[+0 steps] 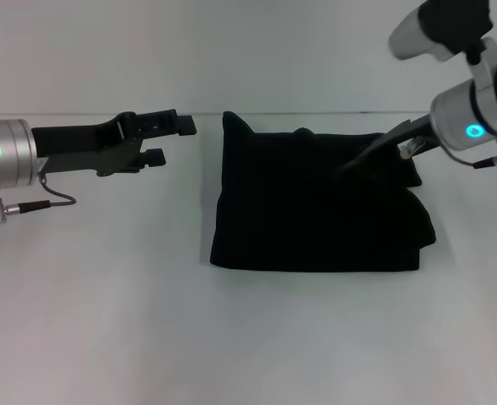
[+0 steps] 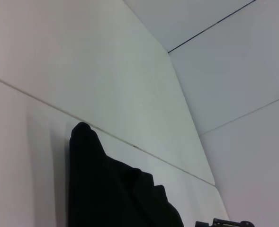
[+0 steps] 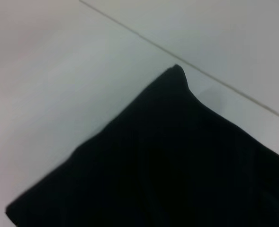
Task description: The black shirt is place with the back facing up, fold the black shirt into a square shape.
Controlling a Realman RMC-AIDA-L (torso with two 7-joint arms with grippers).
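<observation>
White and bare, the table (image 1: 105, 321) fills the head view, with a thin seam running across its far part and a pale wall behind it.

On the left, the left pincer (image 1: 170, 140) reaches in level from the robot's left side, hovering well above the table. Its two black fingers (image 1: 165, 123) stand apart with nothing between them, so the pincer is wide and holds nothing. It sits just beside the shirt's left edge but does not touch it.

At the centre lies the black shirt (image 1: 307, 211), folded into a thick, roughly rectangular block on the table. Its near edge is straight and its left edge nearly so. The far left corner pokes up in a small peak, a second small bump rises along the far edge, and the right side bulges out in uneven layers. No lettering shows on the upturned face. The left wrist view shows the same peaked corner of the shirt (image 2: 111, 189) against the table seam, and the right wrist view looks down across its smooth dark top (image 3: 167, 161).

On the right, the right pincer (image 1: 375, 152) slants down from the upper right onto the shirt's far right part. Its dark fingers merge with the black cloth, so I cannot tell whether it is wide, narrow or gripping the fabric.
</observation>
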